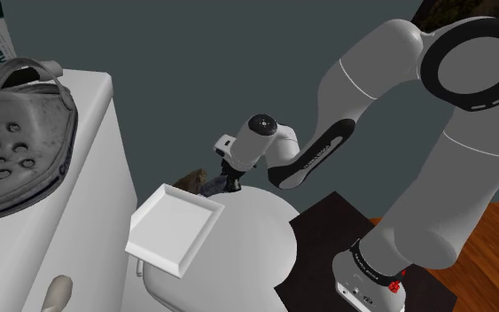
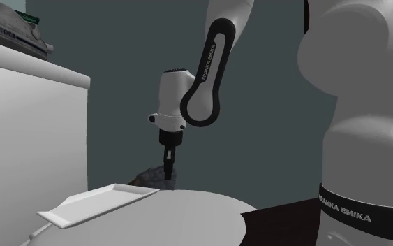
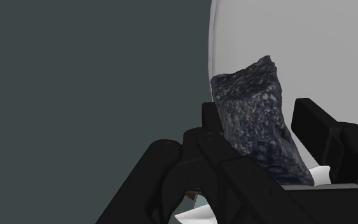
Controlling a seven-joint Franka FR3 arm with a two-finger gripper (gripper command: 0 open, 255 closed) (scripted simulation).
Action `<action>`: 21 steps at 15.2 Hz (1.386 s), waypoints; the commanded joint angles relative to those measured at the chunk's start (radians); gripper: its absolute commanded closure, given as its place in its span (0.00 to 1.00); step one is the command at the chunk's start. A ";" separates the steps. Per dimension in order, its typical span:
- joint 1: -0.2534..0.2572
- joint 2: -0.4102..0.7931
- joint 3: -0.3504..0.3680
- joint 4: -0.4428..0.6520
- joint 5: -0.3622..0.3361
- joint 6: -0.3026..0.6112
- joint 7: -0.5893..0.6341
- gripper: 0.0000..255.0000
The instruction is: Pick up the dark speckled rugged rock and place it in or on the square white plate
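Black fingers stand open around the speckled rock, the gripper pointing down at the round white table's edge, just beside the plate.

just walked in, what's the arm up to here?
The white Franka arm holds its black two-finger tool low at the edge of the round white table. The dark speckled rugged rock sits between the fingers, and in the wrist view a gap shows between it and the right finger. The square white plate lies close by on the same table, overhanging its rim. The rock is not on the plate yet, nor is it gripped.
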 commanded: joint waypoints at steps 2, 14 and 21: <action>0.002 0.000 0.002 0.002 -0.001 0.003 0.002 1.00; -0.077 -0.170 0.134 -0.047 0.344 -0.101 -0.294 1.00; -0.065 -0.268 0.151 -0.048 0.514 -0.185 -0.433 1.00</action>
